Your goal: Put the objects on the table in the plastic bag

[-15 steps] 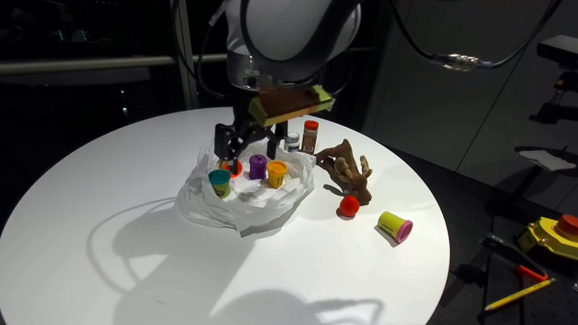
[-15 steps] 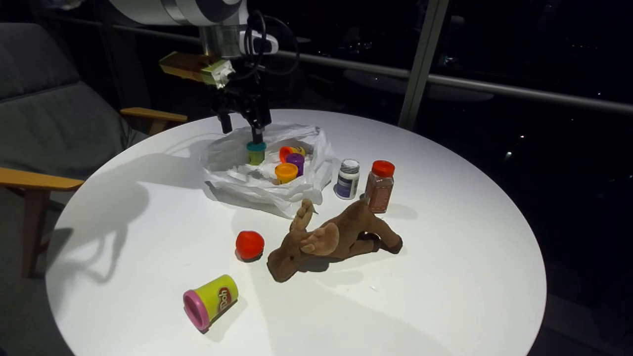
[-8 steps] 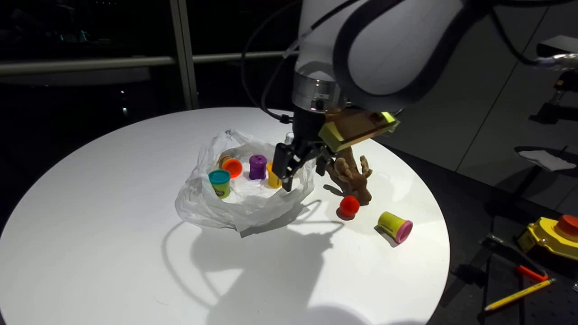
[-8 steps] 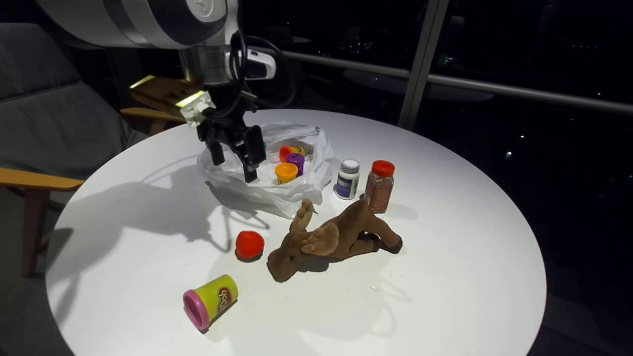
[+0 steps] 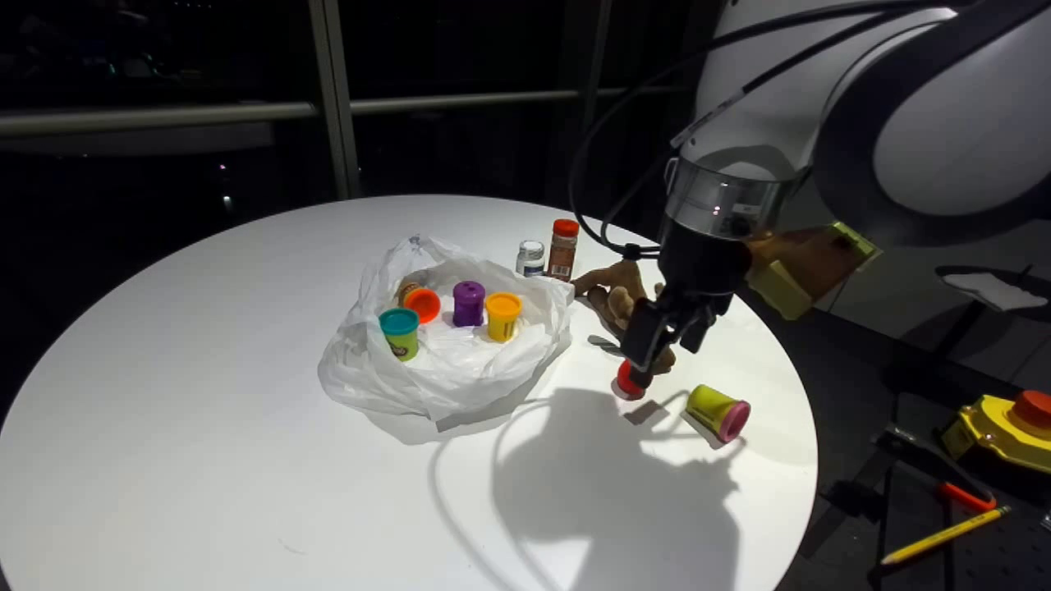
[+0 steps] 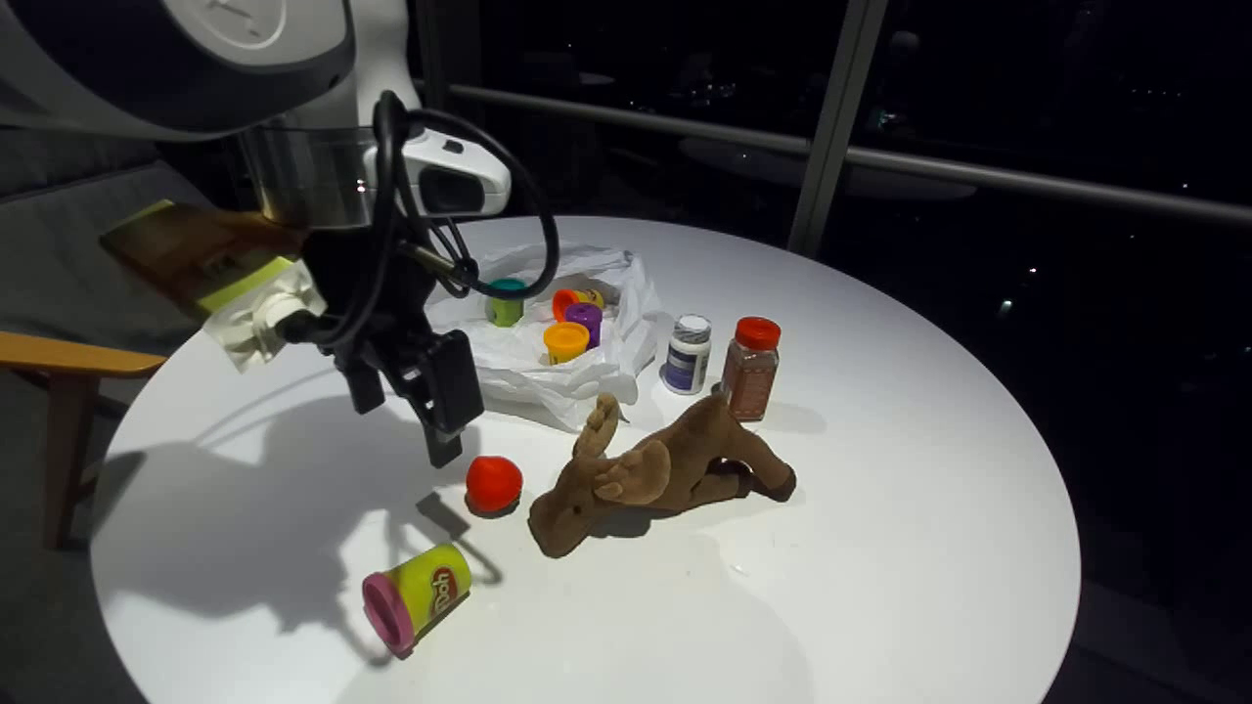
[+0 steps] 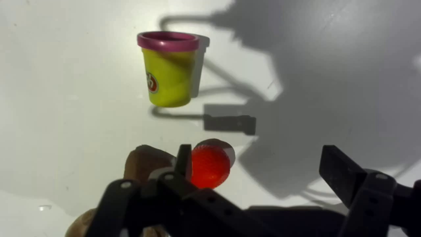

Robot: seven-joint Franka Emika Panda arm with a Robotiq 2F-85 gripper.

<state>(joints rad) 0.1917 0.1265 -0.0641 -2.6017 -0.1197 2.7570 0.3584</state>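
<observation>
Wrist view: yellow tub (image 7: 170,74) lies lengthwise, pink end (image 7: 167,45) toward top edge.

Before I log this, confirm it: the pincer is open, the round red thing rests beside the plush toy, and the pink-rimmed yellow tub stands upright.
Not quite: the pink-rimmed yellow tub lies on its side, as both exterior views show. The rest holds: the pincer is open, and the round red thing rests beside the plush toy.

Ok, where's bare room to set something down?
Bare: in an exterior view, the table left of the plastic bag; also between red-lidded jar and rim. Crowded: around the red ball, with plush moose, yellow tub and gripper near.
</observation>
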